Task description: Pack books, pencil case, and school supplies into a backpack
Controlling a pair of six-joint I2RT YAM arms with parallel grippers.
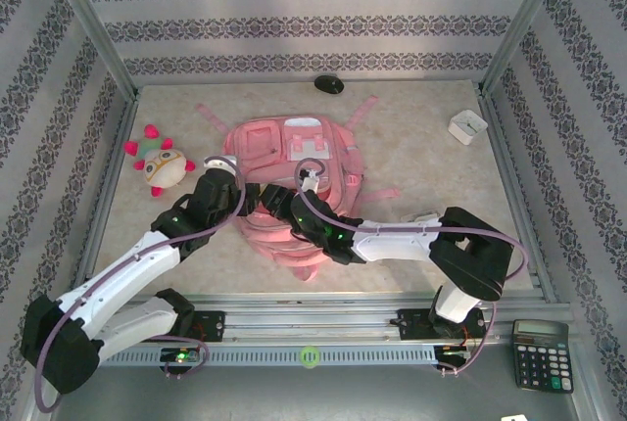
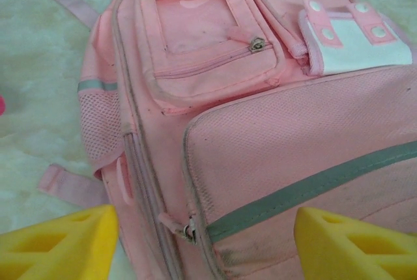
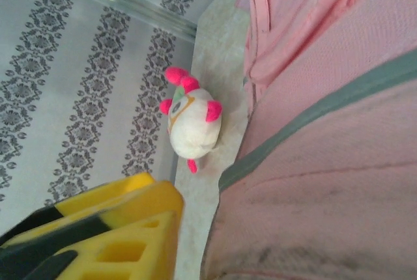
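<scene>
The pink backpack [image 1: 294, 162] lies flat in the middle of the table, front pockets up. My left gripper [image 1: 223, 168] hovers over its left side. In the left wrist view its yellow fingers [image 2: 65, 244] stand wide apart and open, nothing between them, above the backpack [image 2: 260, 130] and a zipper pull [image 2: 189, 231]. My right gripper [image 1: 310, 184] is over the backpack's middle. In the right wrist view one yellow finger [image 3: 111, 228] shows beside the pink fabric [image 3: 326, 163]; the other finger is hidden. The books, pencil case and school supplies are out of view.
A white plush toy [image 1: 162, 164] with pink bits lies left of the backpack, also in the right wrist view [image 3: 192, 120]. A small white box [image 1: 467, 126] sits at the back right, a black object [image 1: 328, 83] at the back wall. A calculator [image 1: 541, 354] lies off the table.
</scene>
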